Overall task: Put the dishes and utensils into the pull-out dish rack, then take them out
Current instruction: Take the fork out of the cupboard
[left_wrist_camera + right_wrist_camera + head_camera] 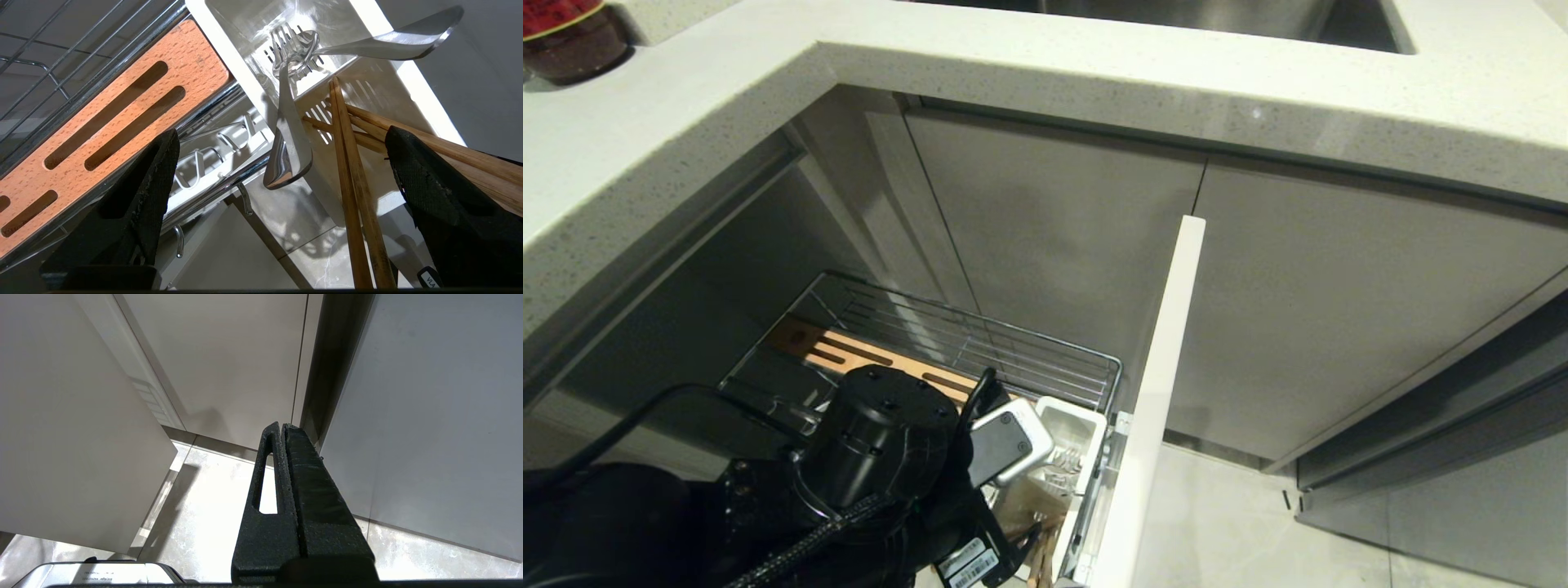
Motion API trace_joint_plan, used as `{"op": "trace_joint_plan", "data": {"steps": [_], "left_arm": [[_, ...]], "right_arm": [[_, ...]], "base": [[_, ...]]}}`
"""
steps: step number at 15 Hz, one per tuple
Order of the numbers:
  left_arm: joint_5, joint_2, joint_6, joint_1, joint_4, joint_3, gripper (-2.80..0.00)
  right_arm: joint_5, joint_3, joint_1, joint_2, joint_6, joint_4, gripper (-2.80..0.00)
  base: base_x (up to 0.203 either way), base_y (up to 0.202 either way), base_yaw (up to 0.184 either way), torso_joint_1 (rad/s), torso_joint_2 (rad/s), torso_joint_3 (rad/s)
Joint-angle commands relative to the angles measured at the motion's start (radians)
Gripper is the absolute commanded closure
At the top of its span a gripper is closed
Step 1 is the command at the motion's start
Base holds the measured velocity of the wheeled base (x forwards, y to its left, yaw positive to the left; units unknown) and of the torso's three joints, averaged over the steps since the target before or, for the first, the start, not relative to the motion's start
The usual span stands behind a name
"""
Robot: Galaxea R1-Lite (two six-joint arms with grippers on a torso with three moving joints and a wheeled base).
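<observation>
Hovering wide-open, left gripper point(282, 141) — above fork point(288, 139) and chopsticks point(355, 196).

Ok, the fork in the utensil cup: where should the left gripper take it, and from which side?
Grip the fork on its handle, near the free upper end, coming from above. Its tines sit down in the white utensil cup; the left gripper, open, already straddles the handle beside the chopsticks.

- Left arm point(874, 457) hides much of the rack point(1029, 359).
- Chopsticks point(355, 196) run off the frame edge.
- Jar point(568, 37) cut off at the corner.
</observation>
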Motion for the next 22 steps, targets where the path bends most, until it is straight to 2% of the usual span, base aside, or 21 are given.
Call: {"op": "trace_joint_plan", "data": {"steps": [1, 2, 3, 17, 22], "left_arm": [[0.003, 0.003, 0.003, 0.001, -0.001, 0.001, -2.80], [0.003, 0.003, 0.003, 0.001, 0.001, 0.004, -2.80], [0.003, 0.003, 0.003, 0.001, -0.002, 0.004, 0.00], [0.002, -0.003, 0.003, -0.002, -0.011, 0.001, 0.00], [0.014, -0.061, 0.006, 0.002, 0.005, -0.037, 0.00]], "right_arm": [[0.000, 0.026, 0.000, -0.001, 0.000, -0.001, 0.00], [0.000, 0.026, 0.000, -0.001, 0.000, -0.001, 0.00], [0.000, 0.026, 0.000, -0.001, 0.000, -0.001, 0.00], [0.000, 0.026, 0.000, -0.001, 0.000, -0.001, 0.00], [0.000, 0.026, 0.000, -0.001, 0.000, -0.001, 0.00]], "base": [[0.000, 0.000, 0.000, 0.000, 0.00, 0.000], [0.000, 0.000, 0.000, 0.000, 0.00, 0.000], [0.000, 0.000, 0.000, 0.000, 0.00, 0.000], [0.000, 0.000, 0.000, 0.000, 0.00, 0.000], [0.000, 0.000, 0.000, 0.000, 0.00, 0.000]]}}
